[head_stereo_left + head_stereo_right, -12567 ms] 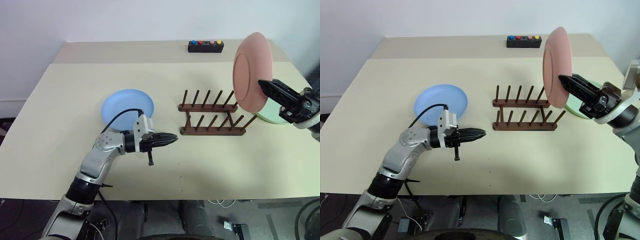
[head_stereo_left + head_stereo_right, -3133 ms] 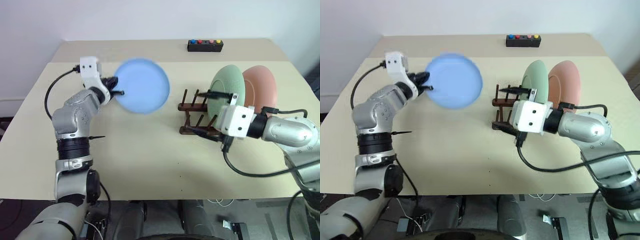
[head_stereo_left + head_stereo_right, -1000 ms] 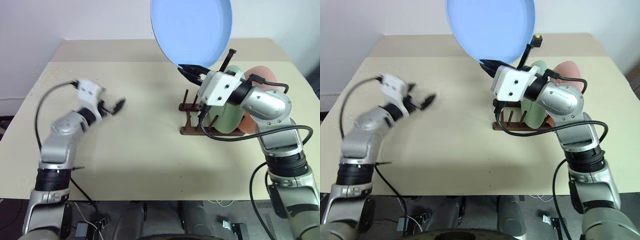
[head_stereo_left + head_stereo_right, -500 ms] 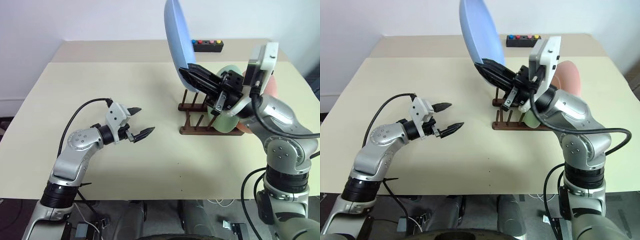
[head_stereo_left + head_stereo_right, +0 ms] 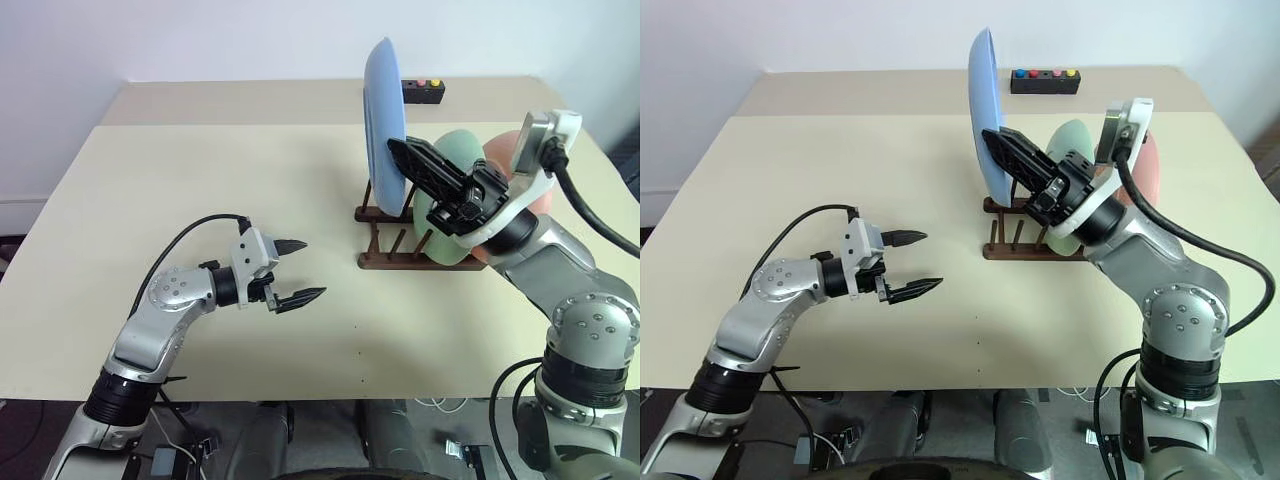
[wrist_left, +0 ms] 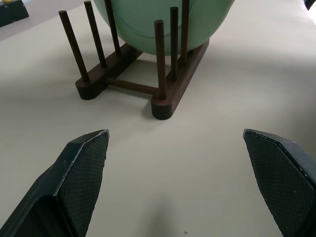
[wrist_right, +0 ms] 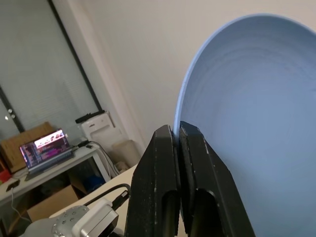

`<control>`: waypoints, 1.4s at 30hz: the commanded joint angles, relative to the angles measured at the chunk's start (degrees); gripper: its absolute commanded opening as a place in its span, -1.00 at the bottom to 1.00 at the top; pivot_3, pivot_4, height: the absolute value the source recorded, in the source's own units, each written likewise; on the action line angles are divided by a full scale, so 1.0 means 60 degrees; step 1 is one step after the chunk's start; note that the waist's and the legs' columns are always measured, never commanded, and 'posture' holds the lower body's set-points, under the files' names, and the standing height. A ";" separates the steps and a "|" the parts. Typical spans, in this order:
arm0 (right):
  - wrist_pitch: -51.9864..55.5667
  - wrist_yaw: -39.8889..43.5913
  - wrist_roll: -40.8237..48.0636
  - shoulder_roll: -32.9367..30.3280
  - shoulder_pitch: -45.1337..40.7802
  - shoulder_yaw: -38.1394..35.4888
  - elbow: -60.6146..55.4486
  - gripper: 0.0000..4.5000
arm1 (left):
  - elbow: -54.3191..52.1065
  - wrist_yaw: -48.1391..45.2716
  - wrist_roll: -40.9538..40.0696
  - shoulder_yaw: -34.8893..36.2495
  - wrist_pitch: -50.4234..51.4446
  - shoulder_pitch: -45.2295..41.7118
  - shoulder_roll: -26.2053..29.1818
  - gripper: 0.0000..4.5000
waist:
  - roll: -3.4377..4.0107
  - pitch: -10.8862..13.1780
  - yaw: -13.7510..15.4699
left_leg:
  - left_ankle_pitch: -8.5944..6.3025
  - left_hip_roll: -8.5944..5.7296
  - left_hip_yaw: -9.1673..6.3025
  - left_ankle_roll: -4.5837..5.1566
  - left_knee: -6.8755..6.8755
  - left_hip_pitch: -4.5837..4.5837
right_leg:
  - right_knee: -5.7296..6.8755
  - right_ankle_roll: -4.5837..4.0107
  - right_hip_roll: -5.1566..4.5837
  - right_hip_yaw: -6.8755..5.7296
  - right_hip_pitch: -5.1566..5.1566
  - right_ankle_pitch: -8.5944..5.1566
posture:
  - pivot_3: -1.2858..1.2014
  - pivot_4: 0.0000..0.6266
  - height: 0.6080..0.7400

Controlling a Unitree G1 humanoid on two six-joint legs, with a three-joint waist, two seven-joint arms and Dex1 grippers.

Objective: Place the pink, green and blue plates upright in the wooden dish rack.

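While right gripper [image 5: 400,160] pinches blue plate [image 5: 384,120] upright, above rack [image 5: 400,240]

Beige table [image 5: 200,170] against white wall [image 5: 200,40], laptop [image 7: 47,148] beyond

Cream counter [image 5: 200,180], second counter section butted behind it. Small black box [image 5: 1045,81] with coloured buttons near the far edge, partly hidden in the left eye view. White wall [image 5: 200,40] behind. Right wrist view: open laptop [image 7: 47,148] on a desk, white device [image 7: 98,129] beside it, window blinds [image 7: 34,74].
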 commanded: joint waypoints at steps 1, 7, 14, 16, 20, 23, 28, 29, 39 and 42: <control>-0.0282 -0.0140 0.0274 0.0004 0.0091 -0.0149 -0.0347 -1.00 | -0.0417 0.0050 0.0005 0.0053 -0.0194 -0.0014 -0.0020 0.98 | 0.0000 0.0000 0.0003 | 0.0000 0.0000 0.0000 0.0000 0.0000 0.0000 | 0.0000 0.0000 0.0000 0.0000 0.0000 0.0000 | 0.03 -0.52 1.00; -0.0333 -0.0150 0.0223 -0.0018 0.0299 -0.0105 -0.0187 -1.00 | -0.0438 0.0111 0.0063 0.0064 -0.0220 -0.0024 -0.0004 0.98 | 0.0000 0.0000 0.0003 | 0.0000 0.0000 0.0001 0.0000 0.0000 0.0000 | -0.0001 0.0000 0.0000 0.0000 0.0000 0.0000 | 0.03 -0.52 1.00; -0.0330 -0.0123 0.0362 0.0005 0.0630 -0.0120 -0.0059 -1.00 | -0.0480 0.0134 0.0014 0.0087 -0.0168 -0.0020 0.0014 0.98 | 0.0000 0.0000 0.0004 | 0.0000 0.0000 0.0000 0.0000 0.0000 0.0000 | -0.0001 0.0000 0.0000 0.0000 0.0000 0.0000 | 0.03 -0.52 1.00; -0.0321 -0.0146 0.0431 0.0011 0.0690 -0.0145 0.0004 -1.00 | -0.0469 0.0133 0.0013 0.0091 -0.0170 -0.0024 0.0016 0.98 | 0.0000 0.0000 0.0003 | 0.0000 0.0000 0.0001 0.0000 0.0000 0.0000 | -0.0001 0.0000 0.0000 0.0000 0.0000 0.0000 | 0.03 -0.52 1.00; -0.0266 -0.0151 0.0448 -0.0062 0.0841 -0.0139 0.0106 -1.00 | -0.0462 0.0131 0.0022 0.0079 -0.0181 -0.0030 0.0012 0.98 | 0.0000 0.0000 0.0003 | 0.0000 0.0000 0.0000 0.0000 0.0000 0.0000 | -0.0001 0.0000 0.0000 0.0000 0.0000 -0.0001 | 0.03 -0.52 1.00; -0.0216 -0.0163 0.0439 -0.0092 0.0988 -0.0092 0.0161 -1.00 | -0.0451 0.0127 0.0027 0.0072 -0.0193 -0.0041 0.0003 0.98 | 0.0000 0.0000 0.0004 | 0.0000 0.0000 0.0001 0.0000 0.0000 0.0000 | -0.0001 0.0000 0.0000 0.0000 0.0000 -0.0001 | 0.03 -0.52 1.00; -0.0201 -0.0132 0.0319 -0.0117 0.1230 -0.0044 0.0241 -1.00 | -0.0434 0.0137 0.0059 0.0061 -0.0220 -0.0041 -0.0010 0.98 | 0.0000 0.0000 0.0005 | 0.0000 0.0000 0.0000 0.0000 0.0001 0.0000 | -0.0001 0.0000 0.0000 0.0000 0.0002 -0.0001 | 0.03 -0.52 1.00; -0.0204 -0.0119 0.0312 -0.0120 0.1244 -0.0043 0.0253 -1.00 | -0.0428 0.0139 0.0064 0.0059 -0.0222 -0.0046 -0.0012 0.98 | 0.0000 0.0000 0.0005 | 0.0000 0.0000 0.0001 0.0000 0.0002 0.0000 | -0.0001 0.0000 0.0001 0.0000 0.0002 -0.0001 | 0.03 -0.52 1.00; -0.0210 -0.0050 0.0373 -0.0104 0.1350 -0.0045 0.0316 -1.00 | -0.0367 0.0155 0.0133 0.0041 -0.0280 -0.0068 -0.0024 0.98 | 0.0000 -0.0001 0.0006 | 0.0000 0.0000 0.0001 0.0000 0.0001 0.0000 | -0.0001 0.0000 0.0001 0.0000 0.0002 -0.0001 | 0.03 -0.52 1.00; -0.0217 -0.0022 0.0393 -0.0121 0.1376 -0.0054 0.0301 -0.61 | -0.0368 0.0160 0.0139 0.0038 -0.0274 -0.0070 -0.0033 1.00 | 0.0000 0.0000 0.0006 | 0.0000 0.0000 0.0000 0.0000 0.0001 0.0001 | -0.0001 0.0000 0.0001 0.0000 0.0002 -0.0001 | 0.03 -0.52 1.00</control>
